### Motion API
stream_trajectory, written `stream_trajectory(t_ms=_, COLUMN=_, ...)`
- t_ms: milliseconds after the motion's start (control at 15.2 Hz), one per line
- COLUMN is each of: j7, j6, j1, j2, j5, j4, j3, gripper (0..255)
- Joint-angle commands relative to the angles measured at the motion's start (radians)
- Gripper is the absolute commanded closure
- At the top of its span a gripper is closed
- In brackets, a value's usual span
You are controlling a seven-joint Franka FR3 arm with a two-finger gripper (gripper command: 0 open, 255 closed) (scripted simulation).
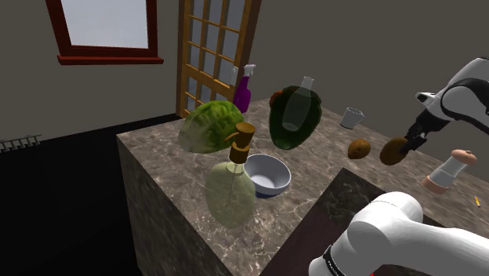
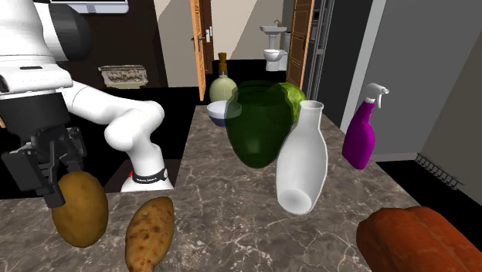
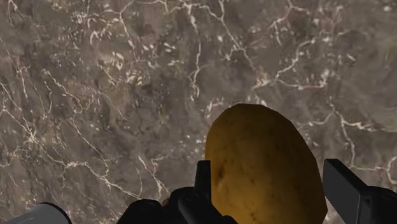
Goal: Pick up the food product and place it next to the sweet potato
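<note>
Your hand (image 2: 62,174) is clamped on the one potato (image 2: 79,209), a finger on either side of it, over the bench (image 2: 232,224). One sweet potato (image 2: 149,232) lies just beside the hand, apart from the potato. One white grinder (image 1: 448,171) stands near the hand. Farther off you have one clear vase (image 2: 302,166), one dark green vase (image 2: 259,124), one purple spray bottle (image 2: 360,139), one cabbage (image 1: 210,125), one white bowl (image 1: 266,174), one pump bottle (image 1: 233,184) and one white cup (image 1: 352,118). The bench top is brown veined marble. Beyond it are a red-framed window (image 1: 106,31) and a wooden glazed door (image 1: 211,47).
</note>
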Motion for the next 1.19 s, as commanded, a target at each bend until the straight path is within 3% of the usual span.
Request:
stream_trajectory(t_ms=0, j7=0.005, j6=0.018, j1=-0.007, j2=-0.01, j5=-0.015, j4=-0.027, j3=-0.014, gripper=255)
stream_trajectory(t_ms=660, j7=0.021, j6=0.106, j1=-0.041, j2=-0.047, j5=-0.093, j4=-0.145, j3=-0.098, gripper=255)
stream_trajectory(t_ms=1122, j7=0.021, j6=0.111, j1=-0.044, j2=-0.047, j5=-0.096, j4=-0.15, j3=-0.102, gripper=255)
